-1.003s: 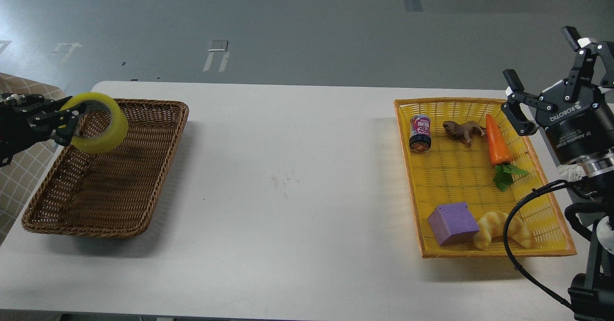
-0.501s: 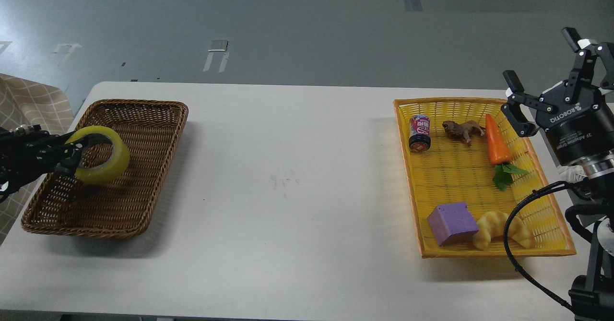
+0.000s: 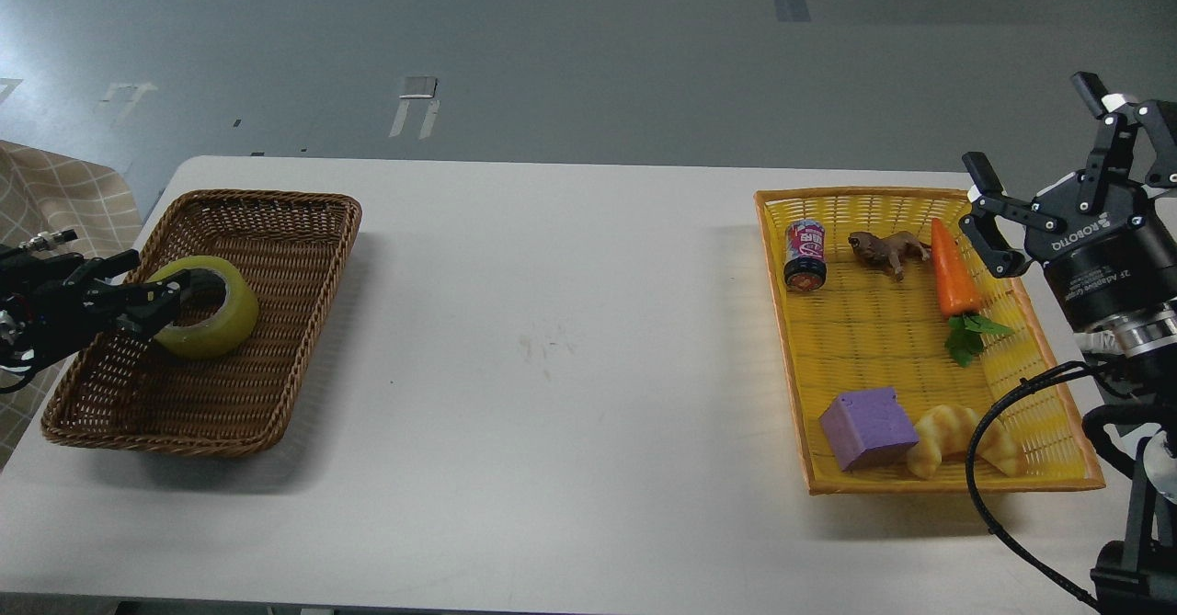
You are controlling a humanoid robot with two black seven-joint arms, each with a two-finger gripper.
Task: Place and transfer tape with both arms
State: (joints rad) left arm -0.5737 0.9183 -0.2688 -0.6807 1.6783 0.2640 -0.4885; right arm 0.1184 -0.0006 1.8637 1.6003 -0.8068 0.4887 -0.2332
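Resting in brown wicker basket (image 3: 276,339), left side of white table (image 3: 552,321): tape (image 3: 207,307), yellow roll, core hole facing up. Left gripper (image 3: 152,302): one finger inside core, one outside roll wall; grip or release cannot be told. Right gripper (image 3: 1048,151): fingers spread, holding nothing, raised beside yellow basket (image 3: 1057,468) containing purple cube (image 3: 867,427), carrot (image 3: 952,270), croissant (image 3: 961,440), can (image 3: 805,254), animal figure (image 3: 887,249).

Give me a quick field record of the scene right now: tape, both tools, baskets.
tape: inside brown wicker basket, core opening facing up
left tool: at the tape's left wall, one finger inside the core; grip state unclear
right tool: open, empty, raised beside yellow basket
yellow basket contents: can, toy animal, carrot, purple cube, croissant
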